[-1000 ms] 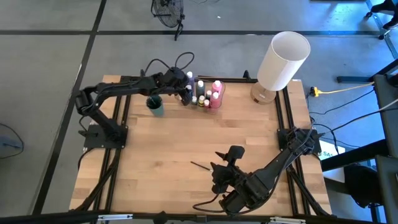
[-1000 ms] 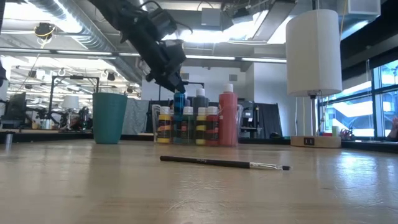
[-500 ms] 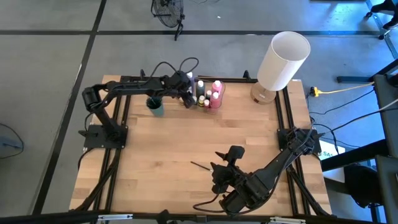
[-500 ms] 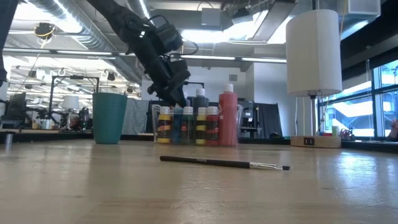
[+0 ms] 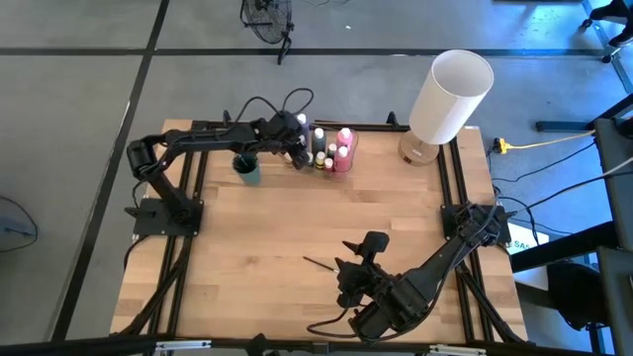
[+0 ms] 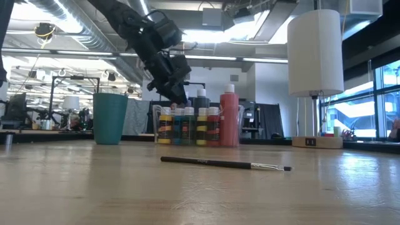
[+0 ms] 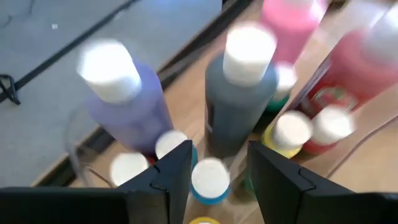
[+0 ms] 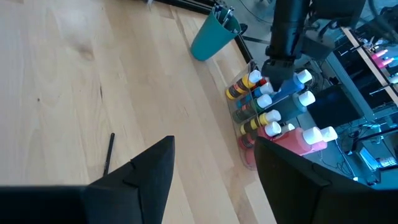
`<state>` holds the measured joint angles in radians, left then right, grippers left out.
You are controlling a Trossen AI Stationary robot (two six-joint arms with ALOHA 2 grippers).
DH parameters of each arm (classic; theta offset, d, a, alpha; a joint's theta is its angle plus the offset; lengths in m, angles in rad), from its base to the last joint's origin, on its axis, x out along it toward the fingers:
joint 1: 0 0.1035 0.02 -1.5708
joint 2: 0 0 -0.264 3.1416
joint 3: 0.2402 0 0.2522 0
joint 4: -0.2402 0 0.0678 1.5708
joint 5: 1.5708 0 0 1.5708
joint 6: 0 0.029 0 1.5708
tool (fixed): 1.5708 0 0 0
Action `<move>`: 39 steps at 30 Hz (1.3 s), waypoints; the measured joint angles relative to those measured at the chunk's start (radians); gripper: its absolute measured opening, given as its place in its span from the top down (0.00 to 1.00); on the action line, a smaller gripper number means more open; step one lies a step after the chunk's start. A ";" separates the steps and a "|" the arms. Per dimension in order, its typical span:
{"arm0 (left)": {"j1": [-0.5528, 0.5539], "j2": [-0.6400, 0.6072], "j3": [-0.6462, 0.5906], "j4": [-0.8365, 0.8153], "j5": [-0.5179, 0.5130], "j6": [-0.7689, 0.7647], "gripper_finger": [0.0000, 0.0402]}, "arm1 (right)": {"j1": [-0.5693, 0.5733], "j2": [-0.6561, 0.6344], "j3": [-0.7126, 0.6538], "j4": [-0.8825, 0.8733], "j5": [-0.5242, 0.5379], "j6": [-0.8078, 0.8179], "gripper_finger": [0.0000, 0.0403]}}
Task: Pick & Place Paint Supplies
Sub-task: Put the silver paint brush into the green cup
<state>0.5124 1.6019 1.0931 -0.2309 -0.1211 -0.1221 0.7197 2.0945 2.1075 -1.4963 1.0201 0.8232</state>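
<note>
The tabletop [image 5: 297, 222] of pale wood carries, at its far right corner, a large white cylinder [image 5: 450, 96] on a small base. At the far edge stands a clear plastic container [image 6: 190, 125] packed with paint bottles [image 5: 331, 148], and a teal cup [image 5: 247, 170] stands just beside it, brush handles poking from its mouth. The left gripper [image 5: 297, 150] hangs over the container's left end; the left wrist view shows its jaws spread apart, empty, on either side of a blue bottle [image 7: 209, 180] with a pale cap that stands among lilac, grey and pink ones. The right gripper [image 5: 348, 269] waits high at the near edge, jaws spread and holding nothing. A lone dark-handled paintbrush [image 6: 225, 164] lies flat in the open near the tabletop's middle. Only the low view shows its bristle tip; only the right wrist view shows the cup's contents
</note>
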 joint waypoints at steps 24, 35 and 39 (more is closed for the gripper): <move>-0.307 -0.393 0.000 -0.337 0.330 -0.085 0.64 | 0.003 0.000 0.000 0.117 -0.422 0.041 0.45; -0.517 -0.397 -0.006 -0.533 0.322 -0.128 0.64 | -0.012 0.005 -0.158 0.144 -0.752 0.028 0.45; -0.565 -0.397 -0.006 -0.532 0.301 -0.130 0.64 | -0.048 0.008 -0.312 0.266 -0.784 -0.015 0.45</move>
<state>-0.0529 1.2049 1.0866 -0.7628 0.1794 -0.2523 0.6718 2.1027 1.7958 -1.2302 0.2363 0.8086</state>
